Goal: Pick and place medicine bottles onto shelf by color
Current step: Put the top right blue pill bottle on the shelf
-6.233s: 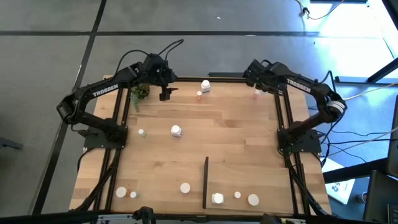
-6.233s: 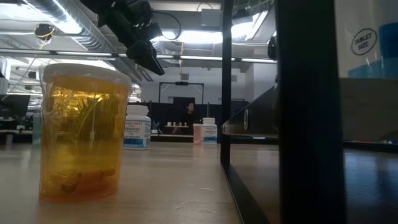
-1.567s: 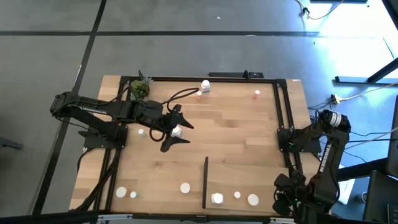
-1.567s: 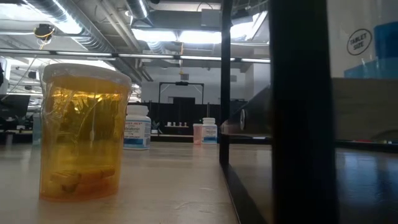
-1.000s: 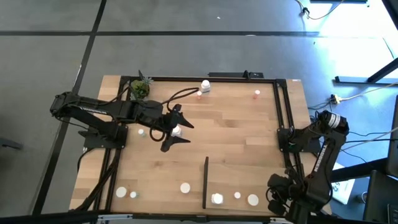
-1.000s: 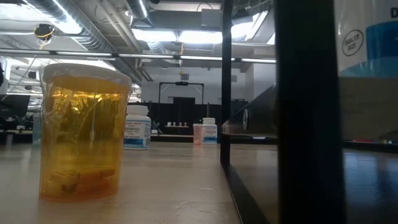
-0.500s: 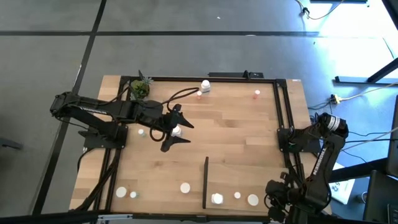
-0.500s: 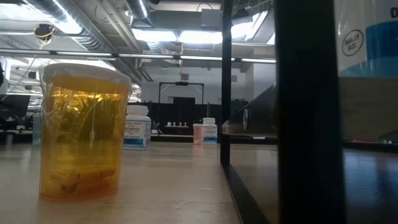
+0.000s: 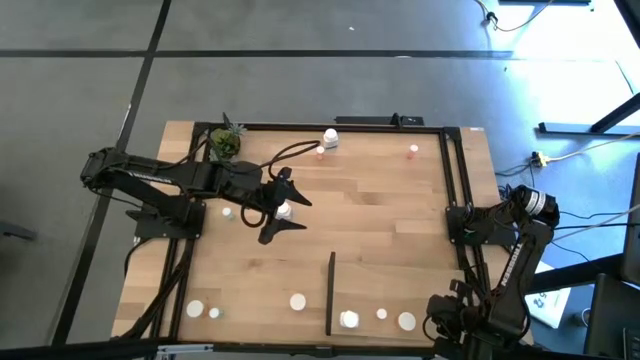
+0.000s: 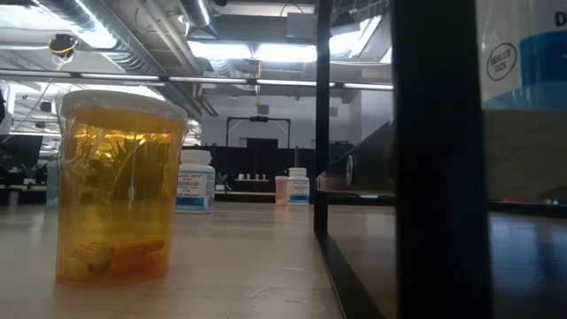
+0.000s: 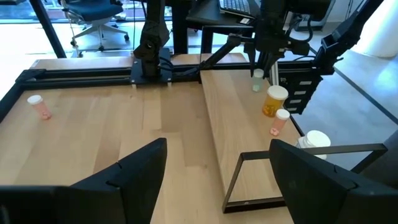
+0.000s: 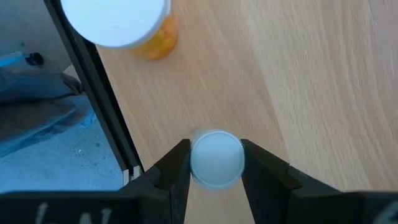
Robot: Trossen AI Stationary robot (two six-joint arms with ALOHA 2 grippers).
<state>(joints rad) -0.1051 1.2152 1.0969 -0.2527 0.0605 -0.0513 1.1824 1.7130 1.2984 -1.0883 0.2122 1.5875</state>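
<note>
Fingers of our right gripper [image 12: 214, 163] clench a white-capped medicine bottle [image 12: 216, 158] between them. Beside it runs the table's black frame rail [image 12: 99, 93]; beyond stands an amber bottle [image 12: 121, 25]. Our left gripper [image 9: 279, 212] gapes high above a white bottle [image 9: 284, 210] mid-table.

The surface [image 9: 380, 215] is pale, matt planked wood. The amber bottle [image 10: 117, 186] looks like glossy translucent plastic, its white cap [image 12: 115, 22] smooth. Frame rails [image 9: 330, 125] are matt black.
</note>
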